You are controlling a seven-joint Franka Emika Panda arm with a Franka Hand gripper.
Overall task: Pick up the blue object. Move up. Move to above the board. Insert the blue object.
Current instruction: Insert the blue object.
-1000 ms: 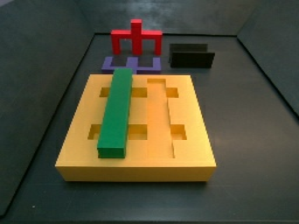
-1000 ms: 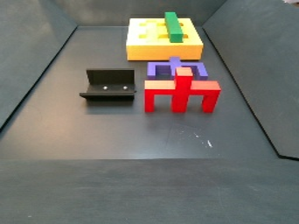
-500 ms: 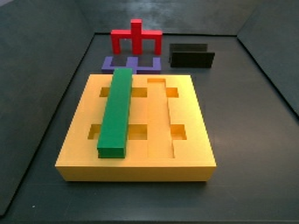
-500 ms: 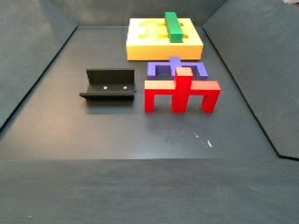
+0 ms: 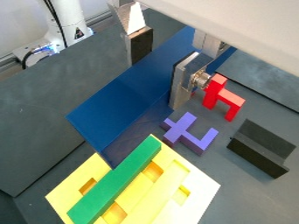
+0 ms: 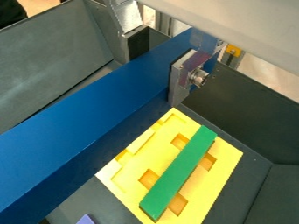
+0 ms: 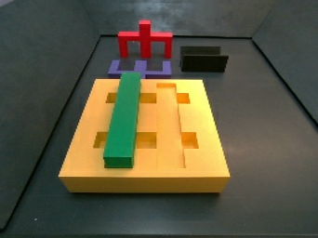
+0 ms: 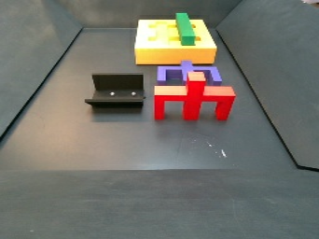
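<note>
Dark grey floor (image 8: 149, 159) with low dark walls around, seen in both side views. Blue bar (image 5: 135, 96) (image 6: 105, 122) aloft above that floor, shown only in the wrist views, running long and straight away from the camera. Gripped across its width by the gripper (image 5: 162, 61) (image 6: 158, 57), jaws closed narrow onto it, flat silver fingers (image 5: 187, 77) (image 6: 184, 74) pressed against its two sides. Gripper high over the floor, clear of every piece below. Down beneath, beside the bar's line in both wrist views, the yellow board (image 5: 193, 197) (image 6: 228, 166), flat on the floor, also plain in both side views (image 7: 149, 177) (image 8: 156, 54). Grooved lengthwise, with small rectangular cut-outs across the top. Lying in one groove, a green bar (image 5: 117, 179) (image 6: 181, 171) (image 7: 125, 116) (image 8: 186, 28), about as long as the board; neighbouring groove open. Just beyond one short end of the board, a flat purple piece (image 5: 190, 131) (image 7: 125, 67) (image 8: 187, 73) on the floor. A clear gap away from it on the side away from the board, an upright red piece (image 5: 225, 96) (image 7: 145, 42) (image 8: 193, 101) with prongs. Beside those two, apart from the board, the dark fixture (image 5: 260, 144) (image 7: 204, 59) (image 8: 115, 91) standing on its base plate.
</note>
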